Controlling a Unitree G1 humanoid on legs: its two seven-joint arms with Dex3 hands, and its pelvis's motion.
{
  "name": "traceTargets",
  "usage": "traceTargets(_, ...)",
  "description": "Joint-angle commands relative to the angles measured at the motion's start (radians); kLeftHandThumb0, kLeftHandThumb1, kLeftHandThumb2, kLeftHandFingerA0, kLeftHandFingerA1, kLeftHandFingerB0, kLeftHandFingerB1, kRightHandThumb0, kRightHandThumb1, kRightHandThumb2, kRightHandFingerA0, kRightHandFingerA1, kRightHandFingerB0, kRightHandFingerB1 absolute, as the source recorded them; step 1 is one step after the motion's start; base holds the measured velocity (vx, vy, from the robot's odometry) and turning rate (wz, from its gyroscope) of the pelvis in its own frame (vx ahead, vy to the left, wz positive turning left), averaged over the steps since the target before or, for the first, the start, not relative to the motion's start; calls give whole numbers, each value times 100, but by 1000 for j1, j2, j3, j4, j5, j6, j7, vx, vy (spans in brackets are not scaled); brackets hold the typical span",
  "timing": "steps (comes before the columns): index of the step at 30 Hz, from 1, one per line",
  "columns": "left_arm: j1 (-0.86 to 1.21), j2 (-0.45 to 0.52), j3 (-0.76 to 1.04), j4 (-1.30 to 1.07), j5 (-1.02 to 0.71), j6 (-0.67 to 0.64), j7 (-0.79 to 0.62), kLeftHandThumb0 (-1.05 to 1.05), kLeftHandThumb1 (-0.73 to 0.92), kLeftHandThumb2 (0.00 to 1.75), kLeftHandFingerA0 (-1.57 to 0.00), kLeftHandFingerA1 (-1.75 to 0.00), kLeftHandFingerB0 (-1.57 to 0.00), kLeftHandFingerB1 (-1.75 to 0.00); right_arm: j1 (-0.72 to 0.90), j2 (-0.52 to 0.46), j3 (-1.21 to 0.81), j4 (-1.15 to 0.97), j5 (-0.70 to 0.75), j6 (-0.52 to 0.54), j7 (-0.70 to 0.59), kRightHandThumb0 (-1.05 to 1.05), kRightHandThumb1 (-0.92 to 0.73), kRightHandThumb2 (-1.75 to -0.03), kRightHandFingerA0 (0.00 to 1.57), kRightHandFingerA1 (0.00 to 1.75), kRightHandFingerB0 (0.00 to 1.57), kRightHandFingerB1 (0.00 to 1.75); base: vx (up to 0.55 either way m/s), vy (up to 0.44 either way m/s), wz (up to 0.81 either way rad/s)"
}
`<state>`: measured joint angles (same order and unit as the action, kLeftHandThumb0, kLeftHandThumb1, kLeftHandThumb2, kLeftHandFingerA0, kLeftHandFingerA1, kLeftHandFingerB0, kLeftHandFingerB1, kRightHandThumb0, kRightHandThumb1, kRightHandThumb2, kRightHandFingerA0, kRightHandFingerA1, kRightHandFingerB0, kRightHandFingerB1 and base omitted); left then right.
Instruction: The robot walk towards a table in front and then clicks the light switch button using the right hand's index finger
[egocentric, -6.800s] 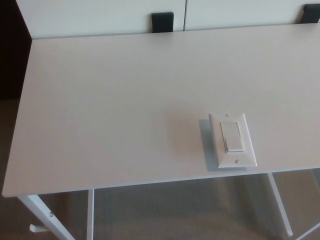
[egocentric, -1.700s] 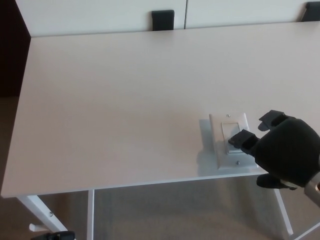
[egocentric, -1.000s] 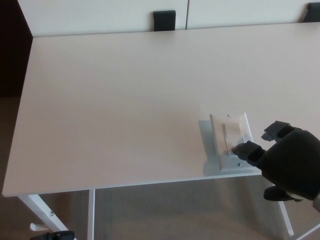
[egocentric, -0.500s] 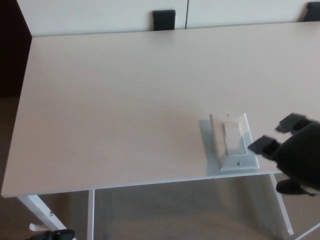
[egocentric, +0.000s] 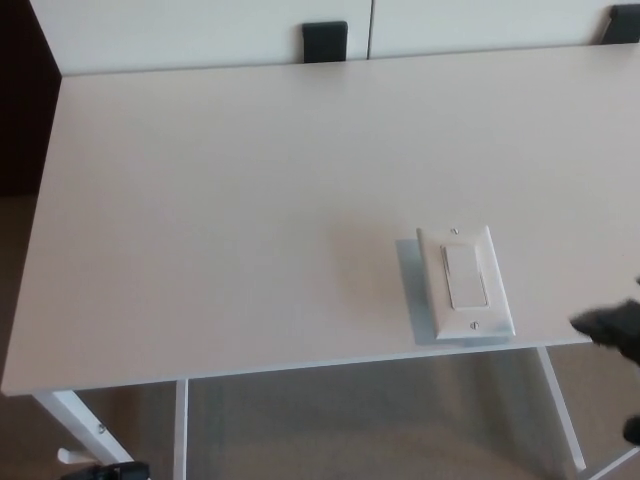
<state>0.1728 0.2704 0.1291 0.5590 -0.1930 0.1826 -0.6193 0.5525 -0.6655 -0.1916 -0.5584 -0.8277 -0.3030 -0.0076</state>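
One white light switch (egocentric: 464, 282) lies flat near the front edge of the pale desk (egocentric: 220, 210), right of centre, untouched. Right hand (egocentric: 616, 326) barely enters at the picture's right edge; finger state cannot be told. Beyond the desk's far edge, two black brackets (egocentric: 325, 41) sit against white panels (egocentric: 200, 30).

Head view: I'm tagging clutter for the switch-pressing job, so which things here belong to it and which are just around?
Belongs to the job:
light switch, lying flat near the table's front edge
white table carrying it
right hand, only a sliver at the picture's right edge, clear of the switch

Just around:
black brackets behind the far edge
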Motion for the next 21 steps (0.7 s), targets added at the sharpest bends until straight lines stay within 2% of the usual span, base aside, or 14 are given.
traceTargets(1, 28, 1, 11, 28, -8, 2, 13, -21, 53, 55, -50, -42, -38, -36, 291, 125, -108, 7, 255, -117, -41, -64, -51, -56, 35, 63, 53, 39, 0, 0, 0)
traceTargets(3, 34, -3, 12, 40, -6, -11, 15, -26, 48, 62, -47, -46, -36, -40, 339, 165, -81, 65, 237, -99, -38, -61, -51, -56, 34, 63, 49, 39, 0, 0, 0)
traceTargets(4, 36, -4, 13, 44, -7, -15, 13, -19, 54, 56, -50, -43, -37, -36, 349, 175, -75, 80, 233, -92, -28, -60, -50, -56, 33, 63, 47, 39, 0, 0, 0)
traceTargets(7, 51, -5, 15, 57, -8, -35, 1, -21, 55, 56, -50, -42, -36, -36, 365, 206, -37, 160, 191, -52, -2, -60, -51, -56, 37, 61, 44, 39, 0, 0, 0)
traceTargets(13, 73, -11, 16, 86, -3, -64, 9, -21, 54, 56, -49, -42, -38, -36, 267, 216, 54, 396, 134, 50, 45, -59, -51, -56, 42, 63, 45, 39, 0, 0, 0)
traceTargets(15, 81, -21, 15, 92, -2, -74, 16, -18, 54, 55, -52, -43, -37, -36, 202, 224, 90, 531, 113, 47, -13, -58, -48, -56, 48, 64, 49, 43, 0, 0, 0)
traceTargets(17, 95, -18, -2, 98, 31, -145, 32, -24, 50, 62, -51, -47, -35, -40, 141, 244, 144, 639, 78, 75, -40, -57, -50, -55, 45, 64, 49, 42, 0, 0, 0)
traceTargets(18, 105, -17, -14, 102, 55, -176, 54, -25, 50, 62, -50, -47, -37, -40, 123, 251, 169, 701, 60, 61, -85, -58, -49, -56, 46, 67, 50, 43, 0, 0, 0)
traceTargets(19, 113, -17, -29, 105, 84, -207, 86, -26, 46, 60, -56, -47, -41, -41, 106, 256, 193, 758, 45, 51, -119, -59, -50, -56, 47, 66, 48, 42, 0, 0, 0)
traceTargets(21, 120, -6, -70, 135, 161, -302, 154, -32, 44, 62, -50, -47, -38, -41, 58, 264, 250, 875, 34, 48, -130, -58, -50, -56, 44, 63, 45, 41, 0, 0, 0)
